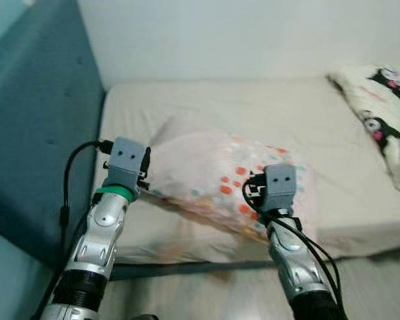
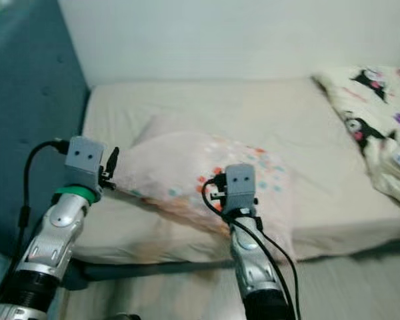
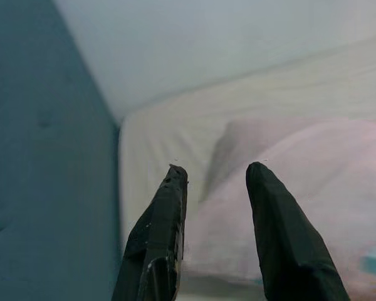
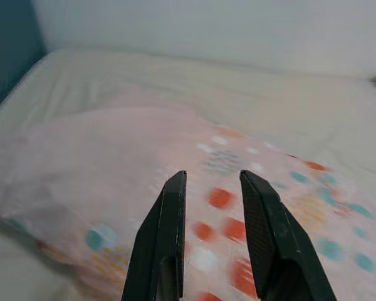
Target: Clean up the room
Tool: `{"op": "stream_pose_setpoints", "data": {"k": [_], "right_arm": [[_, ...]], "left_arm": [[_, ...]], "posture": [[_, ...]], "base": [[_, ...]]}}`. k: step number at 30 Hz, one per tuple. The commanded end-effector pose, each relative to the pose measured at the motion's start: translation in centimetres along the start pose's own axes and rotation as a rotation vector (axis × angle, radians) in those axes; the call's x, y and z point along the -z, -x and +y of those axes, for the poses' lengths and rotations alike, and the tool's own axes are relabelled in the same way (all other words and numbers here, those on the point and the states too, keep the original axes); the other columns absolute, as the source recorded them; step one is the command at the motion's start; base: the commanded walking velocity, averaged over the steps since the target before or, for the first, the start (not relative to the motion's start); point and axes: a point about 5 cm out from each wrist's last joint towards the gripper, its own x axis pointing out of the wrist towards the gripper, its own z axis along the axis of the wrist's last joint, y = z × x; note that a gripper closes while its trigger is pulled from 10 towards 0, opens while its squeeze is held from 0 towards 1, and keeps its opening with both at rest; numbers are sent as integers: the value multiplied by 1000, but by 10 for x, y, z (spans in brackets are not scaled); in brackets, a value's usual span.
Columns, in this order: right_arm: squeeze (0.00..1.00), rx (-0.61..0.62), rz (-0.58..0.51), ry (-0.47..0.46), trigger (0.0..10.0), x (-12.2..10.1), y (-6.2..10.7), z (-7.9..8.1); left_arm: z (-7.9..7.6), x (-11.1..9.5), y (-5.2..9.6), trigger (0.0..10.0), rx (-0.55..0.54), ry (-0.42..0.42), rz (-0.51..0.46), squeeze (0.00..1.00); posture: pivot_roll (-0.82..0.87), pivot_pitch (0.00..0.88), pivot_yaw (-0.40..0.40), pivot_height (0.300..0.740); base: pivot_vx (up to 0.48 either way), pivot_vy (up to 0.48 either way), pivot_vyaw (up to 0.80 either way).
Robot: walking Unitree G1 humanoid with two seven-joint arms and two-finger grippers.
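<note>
1. Left gripper [image 3: 216,182] and right gripper [image 4: 210,182], both spread, hover over my pale pink pillow with orange and teal dots [image 1: 213,177] on the beige-sheeted bed [image 1: 253,113].
2. Step seems pillow tidying; next calls for pinching its edges.

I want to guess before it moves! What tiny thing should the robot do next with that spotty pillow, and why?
Probably ease both grippers forward and down onto the spotted pillow. The left gripper and right gripper both have their fingers open and point at it, one at each end, but neither seems to grip it yet.
</note>
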Motion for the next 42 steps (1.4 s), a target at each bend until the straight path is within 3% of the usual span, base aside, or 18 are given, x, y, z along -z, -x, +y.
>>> {"op": "stream_pose_setpoints", "data": {"k": [1,34,42], "right_arm": [[0,-11,-5,-11,10000,0,1,3],[0,-16,-14,-63,10000,0,2,6],[0,-12,-30,-71,10000,-2,1,5]], "left_arm": [[0,2,0,10000,-4,1,12,0],[-1,6,2,10000,9,27,24,0],[-5,9,4,10000,29,25,36,0]], "posture": [[24,37,38,740],[24,35,37,740],[22,34,37,705]], "base": [[480,0,0],[29,0,0],[0,0,0]]}}
